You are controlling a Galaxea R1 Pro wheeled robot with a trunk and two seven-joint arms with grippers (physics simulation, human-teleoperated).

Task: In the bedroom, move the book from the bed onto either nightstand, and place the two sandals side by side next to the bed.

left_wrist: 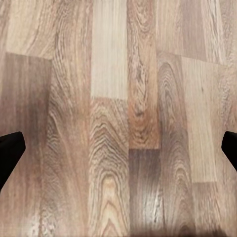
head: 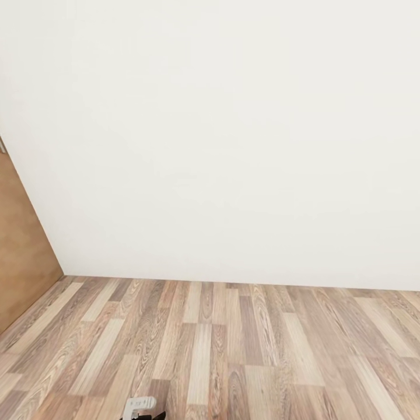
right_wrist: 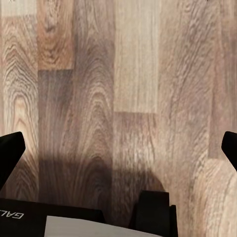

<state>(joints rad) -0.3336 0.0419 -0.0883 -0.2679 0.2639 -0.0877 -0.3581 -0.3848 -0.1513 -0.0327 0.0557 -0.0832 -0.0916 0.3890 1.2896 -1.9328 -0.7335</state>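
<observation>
Entry: bedroom, robot in transit.

- Head view: white wall [head: 221, 128] straight ahead, wood-plank floor [head: 233, 350] below it, a brown wooden door [head: 20, 262] at the left edge. A small pale part of the robot [head: 142, 403] pokes in at the bottom.
- Left gripper [left_wrist: 118, 148]: jaws spread wide, empty, plank floor between them.
- Right gripper [right_wrist: 118, 148]: jaws equally wide, holding nothing; dark robot body [right_wrist: 74, 219] beneath.
- Book, bed, nightstand, sandals: not in sight, so I cannot tell their bearing, long axis, or which arm lies nearer.
- Judgement: I must turn the base away from this wall to find the bed before any reach.
</observation>
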